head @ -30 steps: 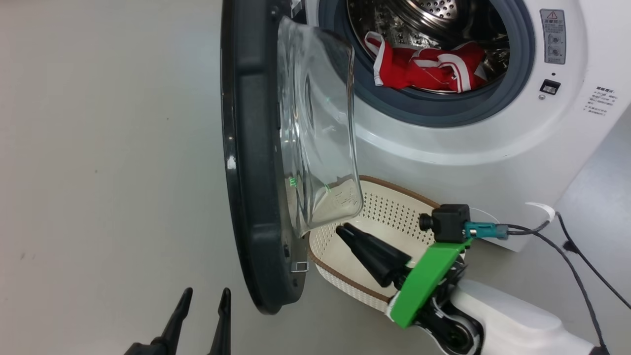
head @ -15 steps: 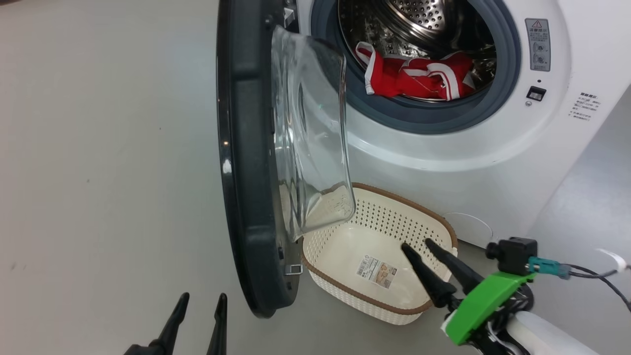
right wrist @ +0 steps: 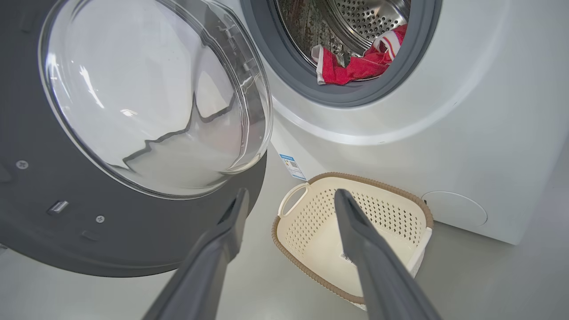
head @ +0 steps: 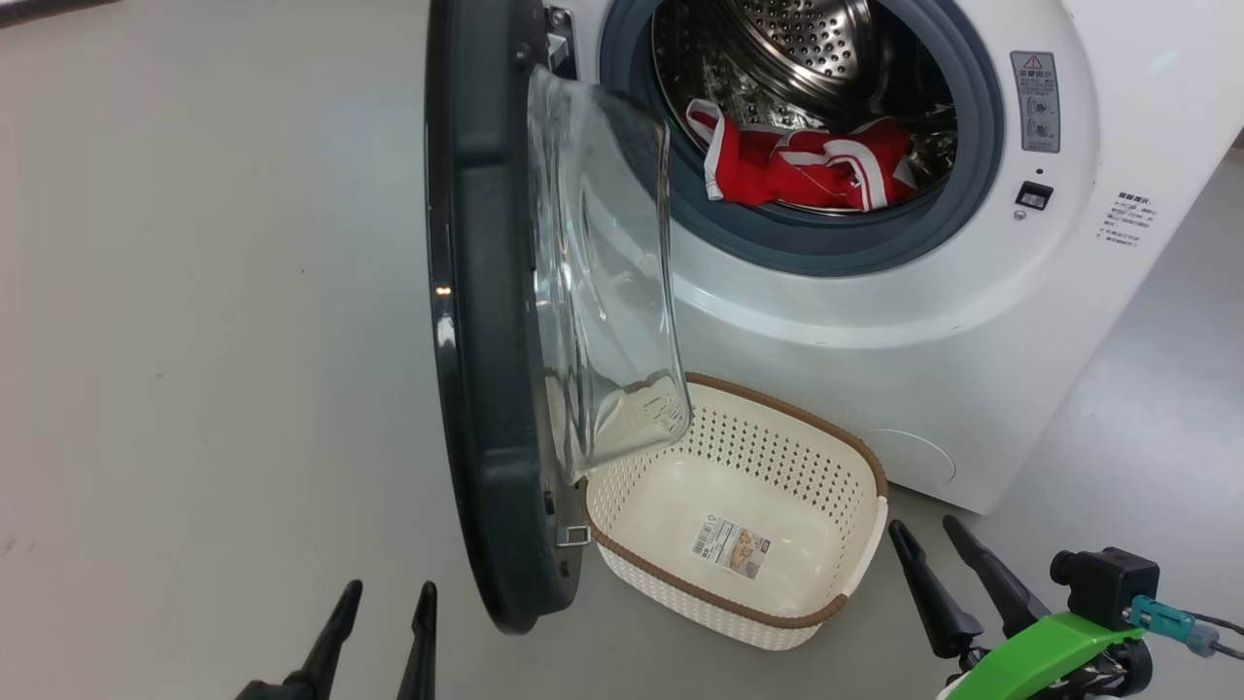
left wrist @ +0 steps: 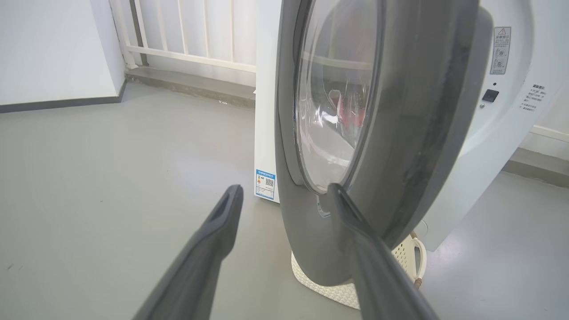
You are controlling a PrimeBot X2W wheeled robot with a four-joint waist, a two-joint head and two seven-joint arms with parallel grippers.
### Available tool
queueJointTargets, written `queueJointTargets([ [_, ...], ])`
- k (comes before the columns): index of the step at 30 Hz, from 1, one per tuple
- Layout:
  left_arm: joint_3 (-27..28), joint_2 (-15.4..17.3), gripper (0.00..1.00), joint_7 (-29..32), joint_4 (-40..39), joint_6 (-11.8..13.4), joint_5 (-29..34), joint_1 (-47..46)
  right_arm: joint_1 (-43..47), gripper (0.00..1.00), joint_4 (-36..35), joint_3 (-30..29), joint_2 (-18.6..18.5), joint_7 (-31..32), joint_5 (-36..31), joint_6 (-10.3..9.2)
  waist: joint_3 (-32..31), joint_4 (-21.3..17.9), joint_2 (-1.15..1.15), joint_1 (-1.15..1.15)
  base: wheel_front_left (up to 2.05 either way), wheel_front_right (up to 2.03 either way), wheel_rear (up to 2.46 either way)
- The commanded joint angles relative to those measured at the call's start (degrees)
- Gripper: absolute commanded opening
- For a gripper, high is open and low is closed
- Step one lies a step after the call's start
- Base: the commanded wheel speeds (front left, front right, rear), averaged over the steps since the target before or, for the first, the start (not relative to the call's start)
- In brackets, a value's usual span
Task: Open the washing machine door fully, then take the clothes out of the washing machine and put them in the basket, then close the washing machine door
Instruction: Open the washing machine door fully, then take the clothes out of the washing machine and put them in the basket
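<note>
The washing machine stands with its door swung out, edge-on to the head view, its glass bowl bulging toward the drum. The red and white clothes lie in the steel drum, also seen in the right wrist view. The cream basket sits on the floor below the opening, holding nothing but its paper label. My right gripper is open just right of the basket. My left gripper is open near the door's lower edge, not touching it.
Grey floor spreads wide to the left of the door. A white railing and wall stand behind the machine in the left wrist view. Dark cables trail from the right wrist camera.
My right gripper has pulled back from over the basket near the door's glass to the floor right of the basket, and has opened. The head camera has shifted slightly.
</note>
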Motion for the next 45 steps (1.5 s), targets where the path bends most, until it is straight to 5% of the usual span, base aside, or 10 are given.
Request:
queueJointTargets([
  [1,2.16,0.32,1.0,-0.7,-0.96,-0.14,0.71,-1.65,0.12,1.0,-1.8,-0.29,-0.09,-0.38,-1.61,0.44,-0.04,-0.05,0.0,0.0,0.0,0.0,0.0],
  [14,2.21,0.32,1.0,-0.7,-0.8,-0.35,1.05,-1.87,6.65,1.0,-10.57,-14.55,6.46,-0.38,-24.5,0.44,-0.1,-0.3,0.0,0.0,0.0,0.0,0.0],
  [34,2.31,0.32,1.0,-0.7,-1.61,-0.23,1.14,-1.31,10.79,1.0,-10.69,-19.2,10.14,-0.38,-28.52,0.44,-0.73,-0.25,0.0,0.0,0.0,0.0,0.0],
  [35,2.38,0.32,0.77,-0.7,-1.78,-0.23,1.19,-1.33,10.82,1.0,-10.7,-19.19,10.19,-0.38,-28.52,0.44,-0.79,-0.27,0.0,0.0,0.0,0.0,0.0],
  [36,2.49,0.32,0.28,-0.7,-1.92,-0.24,1.03,-1.35,10.84,1.0,-10.72,-19.16,10.23,-0.38,-28.55,0.44,-0.85,-0.28,0.0,0.0,0.0,0.0,0.0],
  [37,2.65,0.32,0.0,-0.7,-2.16,-0.26,0.6,-1.42,10.86,1.0,-10.74,-19.14,10.28,-0.38,-28.59,0.44,-0.94,-0.3,0.0,0.0,0.0,0.0,0.0],
  [45,5.97,0.32,0.0,-0.7,-7.98,0.53,-1.76,-3.11,11.12,1.0,-10.86,-19.07,10.63,-0.38,-28.85,0.44,-1.36,-0.36,0.0,0.0,0.0,0.0,0.0],
])
